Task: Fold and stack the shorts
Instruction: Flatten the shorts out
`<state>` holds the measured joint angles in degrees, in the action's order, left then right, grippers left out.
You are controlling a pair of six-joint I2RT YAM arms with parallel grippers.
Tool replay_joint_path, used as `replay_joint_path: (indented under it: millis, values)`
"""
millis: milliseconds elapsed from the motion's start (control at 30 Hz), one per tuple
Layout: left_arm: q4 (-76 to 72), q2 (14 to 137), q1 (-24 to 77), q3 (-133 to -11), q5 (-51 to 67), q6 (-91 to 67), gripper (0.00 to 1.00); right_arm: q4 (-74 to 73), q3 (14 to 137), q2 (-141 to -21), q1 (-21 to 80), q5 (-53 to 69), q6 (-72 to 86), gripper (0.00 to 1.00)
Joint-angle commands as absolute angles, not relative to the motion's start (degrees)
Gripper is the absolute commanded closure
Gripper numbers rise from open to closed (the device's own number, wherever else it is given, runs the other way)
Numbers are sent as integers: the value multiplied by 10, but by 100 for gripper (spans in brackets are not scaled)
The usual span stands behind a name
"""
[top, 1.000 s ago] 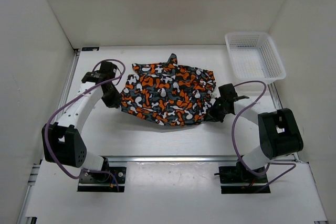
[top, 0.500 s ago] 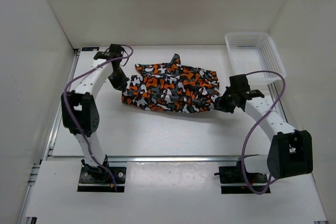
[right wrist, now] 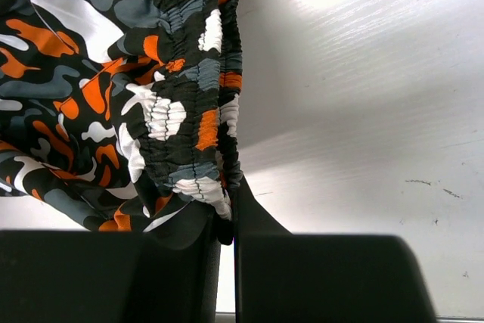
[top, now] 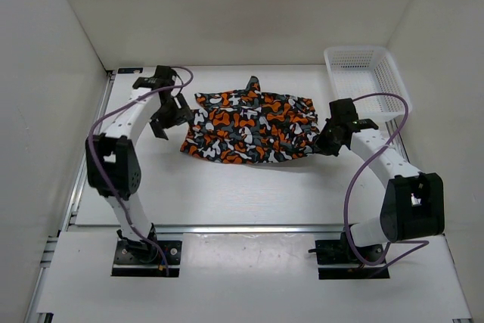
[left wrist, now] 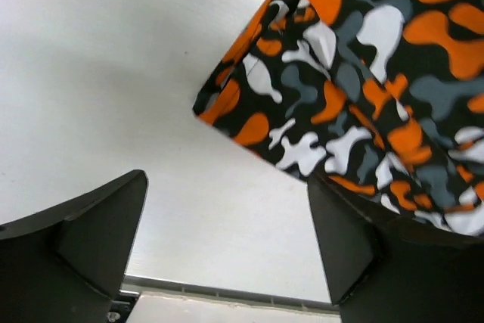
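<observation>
The white plastic mesh basket (top: 368, 85) stands behind the right gripper (right wrist: 224, 231). The shorts (top: 249, 126) lie outside it, spread in a flat wide band on the smooth white counter (top: 249, 187) between the two grippers. The cloth is soft, with orange, black, grey and white blotches. Its gathered elastic waistband (right wrist: 181, 111) is pinched in the right gripper, whose fingers are pressed together. The left gripper (left wrist: 227, 191) has its fingers wide apart and holds nothing; a corner (left wrist: 219, 104) of the shorts lies just ahead of it, toward its right finger. Both arms reach forward, bent at the elbow.
</observation>
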<state>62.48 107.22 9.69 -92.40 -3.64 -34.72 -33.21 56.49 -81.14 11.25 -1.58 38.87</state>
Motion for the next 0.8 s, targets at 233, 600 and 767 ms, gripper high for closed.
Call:
replay_joint_path:
  millis: [233, 600, 767]
  values:
    - [565, 1010, 121, -865, 11, -333, 80, -338, 582, -814, 109, -22, 374, 100]
    - [547, 1170, 132, -985, 30, -373, 25, -349, 577, -802, 109, -22, 368, 100]
    - [541, 1193, 132, -998, 7, -388, 25, -354, 571, -802, 109, -22, 363, 100]
